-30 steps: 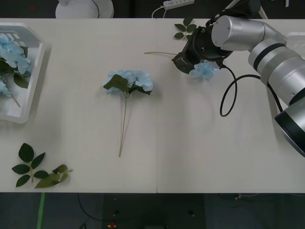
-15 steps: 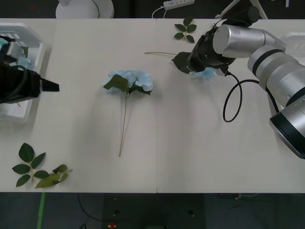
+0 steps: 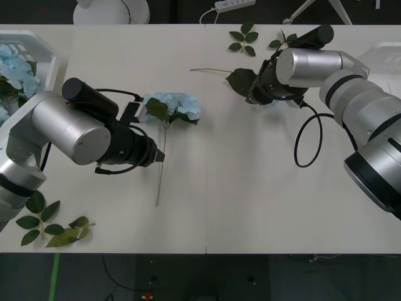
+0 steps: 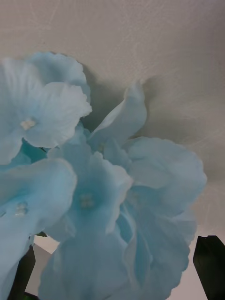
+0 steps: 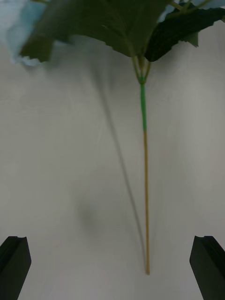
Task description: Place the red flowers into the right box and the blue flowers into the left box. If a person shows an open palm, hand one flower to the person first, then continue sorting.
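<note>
Front view: left gripper (image 3: 158, 157) hangs over mid-table, its tip right at the stalk of the centre blue flower (image 3: 170, 106), whose pale blue blossom and dark leaves lie just beyond the tip. Bare table (image 3: 250, 188) spreads to that gripper's right. Left box (image 3: 37, 94) sits behind the arm at the table's left edge, with more blue blossoms (image 3: 12, 72) inside. Right gripper (image 3: 252, 94) is at the far side of the table, on a second blue flower (image 3: 241, 80); a big leaf and thin stalk stick out past it. Right box (image 3: 390, 51) is at the right edge, behind that arm.

Right wrist view: fluffy sky-blue petals (image 4: 93, 187) fill the space between black fingers (image 4: 211, 262) spread wide; whether they touch the petals, can't tell.

Left wrist view: fingers (image 5: 14, 262) wide apart, nothing held. The tan stalk (image 5: 145, 187) runs straight ahead between them, nearer one finger, green near the leaves (image 5: 108, 23).
</note>
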You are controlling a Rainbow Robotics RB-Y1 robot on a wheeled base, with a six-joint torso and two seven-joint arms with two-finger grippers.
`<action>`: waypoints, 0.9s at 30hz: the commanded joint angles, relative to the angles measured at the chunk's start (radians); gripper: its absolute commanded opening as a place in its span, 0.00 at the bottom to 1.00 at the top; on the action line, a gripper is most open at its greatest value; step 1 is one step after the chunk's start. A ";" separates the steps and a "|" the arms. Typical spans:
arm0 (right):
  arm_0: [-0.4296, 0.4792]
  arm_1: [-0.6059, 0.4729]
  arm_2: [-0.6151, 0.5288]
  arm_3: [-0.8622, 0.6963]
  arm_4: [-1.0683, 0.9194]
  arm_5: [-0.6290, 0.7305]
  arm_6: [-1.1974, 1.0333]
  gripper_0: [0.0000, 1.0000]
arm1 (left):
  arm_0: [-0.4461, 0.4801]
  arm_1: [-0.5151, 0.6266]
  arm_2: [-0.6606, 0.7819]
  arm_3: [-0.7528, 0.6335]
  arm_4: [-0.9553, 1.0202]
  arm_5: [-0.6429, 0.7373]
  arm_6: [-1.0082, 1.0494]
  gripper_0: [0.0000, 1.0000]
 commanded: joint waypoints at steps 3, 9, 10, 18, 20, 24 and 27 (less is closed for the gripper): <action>-0.059 0.053 0.057 0.033 0.014 -0.032 0.068 0.92 | -0.106 -0.098 -0.063 0.140 -0.090 -0.100 0.035 1.00; -0.059 0.054 0.057 0.033 0.014 -0.023 0.077 0.07 | -0.173 -0.141 -0.156 0.309 -0.173 -0.241 0.013 1.00; -0.060 0.054 0.057 0.033 0.015 -0.011 0.080 0.05 | -0.187 -0.150 -0.173 0.352 -0.169 -0.271 0.012 1.00; -0.060 0.040 0.057 0.033 0.035 0.109 0.158 0.00 | -0.268 -0.188 -0.276 0.542 -0.152 -0.327 0.015 1.00; -0.060 0.027 0.058 0.033 0.034 0.161 0.204 0.00 | -0.270 -0.193 -0.279 0.554 -0.149 -0.325 0.012 1.00; -0.060 -0.024 0.080 0.033 0.028 0.316 0.372 0.00 | -0.275 -0.198 -0.293 0.556 -0.208 -0.276 0.001 1.00; -0.059 -0.068 0.088 0.033 0.028 0.401 0.496 0.00 | -0.287 -0.205 -0.307 0.556 -0.239 -0.233 -0.005 1.00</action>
